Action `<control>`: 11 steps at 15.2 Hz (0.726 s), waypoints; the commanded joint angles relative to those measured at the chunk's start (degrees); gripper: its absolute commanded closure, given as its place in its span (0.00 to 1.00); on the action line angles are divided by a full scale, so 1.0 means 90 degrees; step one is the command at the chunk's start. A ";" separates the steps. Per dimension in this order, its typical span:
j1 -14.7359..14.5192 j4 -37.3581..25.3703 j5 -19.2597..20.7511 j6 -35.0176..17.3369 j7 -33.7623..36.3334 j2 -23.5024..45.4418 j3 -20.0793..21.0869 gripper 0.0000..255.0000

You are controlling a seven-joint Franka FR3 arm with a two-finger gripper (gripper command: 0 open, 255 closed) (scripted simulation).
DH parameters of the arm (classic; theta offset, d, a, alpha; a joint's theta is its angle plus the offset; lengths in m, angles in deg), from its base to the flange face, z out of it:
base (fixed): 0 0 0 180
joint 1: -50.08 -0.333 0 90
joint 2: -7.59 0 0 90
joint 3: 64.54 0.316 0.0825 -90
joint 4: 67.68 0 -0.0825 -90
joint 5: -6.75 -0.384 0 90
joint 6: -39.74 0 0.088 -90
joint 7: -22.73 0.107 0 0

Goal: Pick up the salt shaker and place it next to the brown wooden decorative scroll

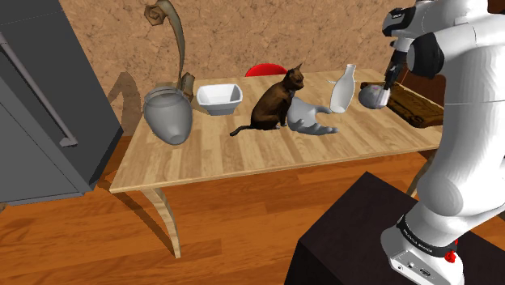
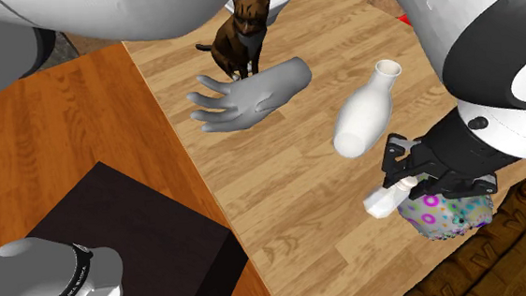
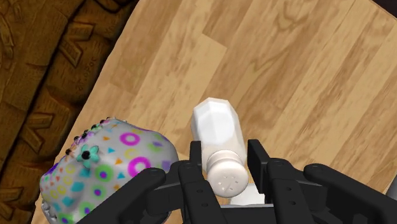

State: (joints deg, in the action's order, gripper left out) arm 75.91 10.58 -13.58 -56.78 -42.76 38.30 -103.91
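Observation:
A white salt shaker [image 3: 218, 129] with a holed cap lies tilted between my gripper's [image 3: 226, 158] black fingers, which clasp it just above the wooden table [image 3: 299, 76]. In the second exterior view the gripper [image 2: 396, 183] holds the shaker [image 2: 383, 202] beside a round object with a colourful pattern [image 2: 446, 214]. The brown carved wooden panel [image 3: 44, 76] lies just past that patterned object [image 3: 108, 168]. In the shoulder view the gripper [image 1: 389, 81] hangs over the table's right end, next to the panel [image 1: 414, 106].
A white bottle [image 1: 343, 89], a grey hand model [image 1: 310, 119], a brown cat figure [image 1: 275, 101], a white bowl [image 1: 219, 98] and a grey vase [image 1: 168, 115] stand along the table. A dark cabinet [image 1: 40, 105] stands at the shoulder view's left.

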 commanded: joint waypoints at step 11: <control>-0.0069 0.0748 -0.0169 -0.0903 -0.0157 0.0217 0.0099 1.00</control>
State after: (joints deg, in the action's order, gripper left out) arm 75.34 16.82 -14.93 -64.21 -44.07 40.04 -103.12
